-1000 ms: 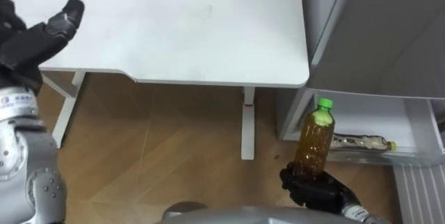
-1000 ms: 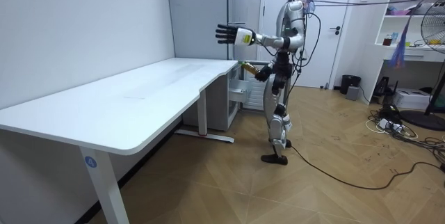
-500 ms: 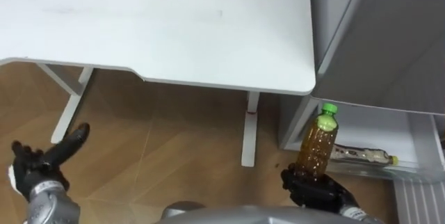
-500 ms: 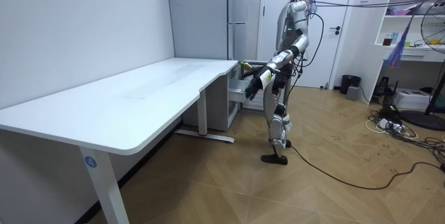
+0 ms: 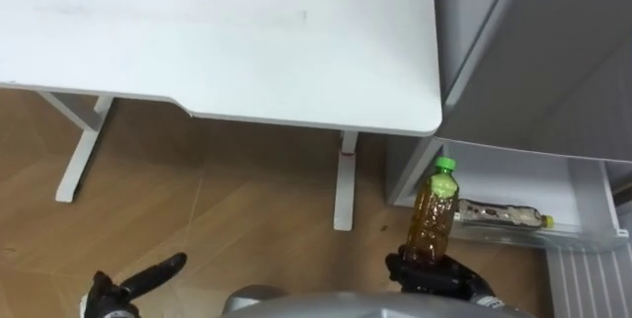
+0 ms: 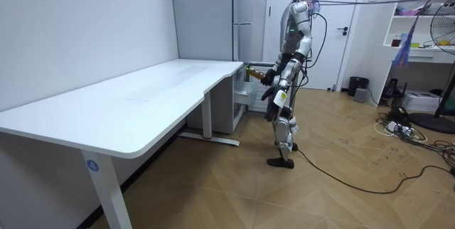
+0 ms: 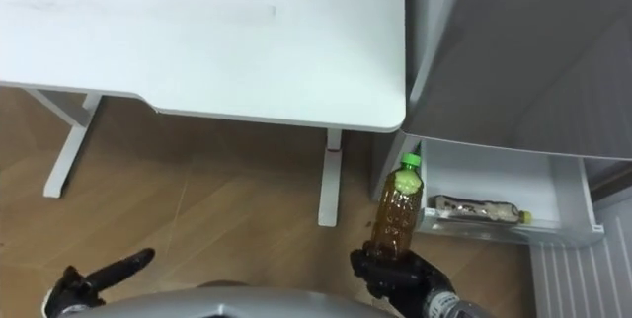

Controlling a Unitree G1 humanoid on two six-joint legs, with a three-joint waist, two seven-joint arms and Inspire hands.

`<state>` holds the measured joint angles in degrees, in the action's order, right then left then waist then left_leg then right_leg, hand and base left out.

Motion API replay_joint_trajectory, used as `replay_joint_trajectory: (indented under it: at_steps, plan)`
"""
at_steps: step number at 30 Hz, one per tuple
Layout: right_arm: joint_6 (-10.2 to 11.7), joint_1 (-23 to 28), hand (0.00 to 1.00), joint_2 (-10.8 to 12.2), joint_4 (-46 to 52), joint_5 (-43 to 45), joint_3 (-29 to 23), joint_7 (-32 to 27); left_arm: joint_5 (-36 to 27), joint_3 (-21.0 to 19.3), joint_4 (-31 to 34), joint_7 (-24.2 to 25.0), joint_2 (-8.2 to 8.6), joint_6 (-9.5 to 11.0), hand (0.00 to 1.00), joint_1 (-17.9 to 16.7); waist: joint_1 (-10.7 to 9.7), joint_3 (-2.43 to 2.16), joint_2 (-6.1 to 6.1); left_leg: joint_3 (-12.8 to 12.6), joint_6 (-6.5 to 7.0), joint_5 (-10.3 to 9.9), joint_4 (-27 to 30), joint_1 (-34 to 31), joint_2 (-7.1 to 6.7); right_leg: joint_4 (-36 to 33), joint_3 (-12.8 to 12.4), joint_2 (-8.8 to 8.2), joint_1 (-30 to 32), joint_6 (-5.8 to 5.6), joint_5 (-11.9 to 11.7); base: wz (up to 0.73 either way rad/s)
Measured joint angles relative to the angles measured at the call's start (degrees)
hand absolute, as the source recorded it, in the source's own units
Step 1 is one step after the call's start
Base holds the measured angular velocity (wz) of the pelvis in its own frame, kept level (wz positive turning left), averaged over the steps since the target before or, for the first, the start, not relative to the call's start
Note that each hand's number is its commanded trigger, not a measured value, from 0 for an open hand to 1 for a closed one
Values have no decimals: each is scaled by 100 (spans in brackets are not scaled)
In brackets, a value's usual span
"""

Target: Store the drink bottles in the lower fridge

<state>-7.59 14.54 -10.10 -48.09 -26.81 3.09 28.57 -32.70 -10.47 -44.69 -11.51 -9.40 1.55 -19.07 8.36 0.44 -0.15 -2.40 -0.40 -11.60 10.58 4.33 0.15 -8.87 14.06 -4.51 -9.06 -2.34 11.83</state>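
My right hand (image 5: 434, 271) is shut on an amber drink bottle (image 5: 432, 217) with a green cap, held upright in front of the open lower fridge drawer (image 5: 573, 188). The same bottle (image 7: 395, 211) and right hand (image 7: 395, 269) sit low in the right eye view. A second bottle (image 5: 502, 215) lies on its side inside the drawer. My left hand (image 5: 133, 286) hangs low at the bottom left with straight fingers and holds nothing. In the room view I stand beside the fridge (image 6: 245, 87) at the desk's far end, bottle (image 6: 254, 70) at waist height.
A white desk (image 5: 217, 41) fills the upper left, its legs (image 5: 344, 182) on the wooden floor beside the fridge. The grey fridge body (image 5: 533, 51) rises at the right. In the room view a shelf (image 6: 426, 16) and a fan stand at the right.
My left arm has dropped from above the desk down to my side. The bottle stays in my right hand. The view has shifted slightly.
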Motion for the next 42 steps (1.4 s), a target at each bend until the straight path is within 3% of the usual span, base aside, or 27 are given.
replay_joint_trajectory:
  at_steps: [5, 12, 14, 16, 26, 37, 42]
  plan:
    - [1, -31, 100, -6, -26, -54, 1, -13, 654, 137, -522, 351, -1, -52, 0, 63, -87, 3, 23, -3, 0, 0, -19, -2, 1, 11, 17, 2, -2, 0, 0, 0]
    - [8, -99, 100, 16, -236, -772, 29, -226, 1416, 805, -1107, 659, 10, -155, 0, 146, -231, 13, 33, -19, 0, 0, -1, -55, 4, 8, 28, 2, 46, 0, -1, 1]
    - [9, -224, 100, 22, -366, -921, 37, -297, 1670, 981, -1151, 742, 18, -154, 0, 193, -310, 1, 16, -15, 0, 0, 21, -126, 3, -1, 28, 2, 100, 3, -6, 3]
    - [71, -305, 100, 23, -455, -1047, 75, -421, 1819, 1108, -1186, 820, 17, -153, 0, 203, -413, 18, 17, -15, 0, 0, 56, -170, 3, -3, 27, 2, 123, 3, -13, 0]
    - [83, -421, 100, 61, -574, -2125, 72, -807, 2491, 1113, -1197, 822, 45, -147, 0, 319, -507, 23, 35, -63, 2, 2, 21, -182, 1, 0, -41, 2, 180, 1, -15, -2]
    - [258, -472, 100, 60, -500, -4297, -12, -1132, 2609, 1066, -1198, 876, 70, -156, 0, 270, -506, -2, 75, -101, 2, 2, 23, -172, 1, 6, -121, 9, 181, 0, -15, 0]
    - [253, -484, 100, 52, -501, -4865, -15, -1227, 2607, 1066, -1204, 873, 70, -229, 0, 240, -499, -12, 95, -104, 2, 2, 27, -168, 2, 1, -119, 10, 174, 0, -15, 0]
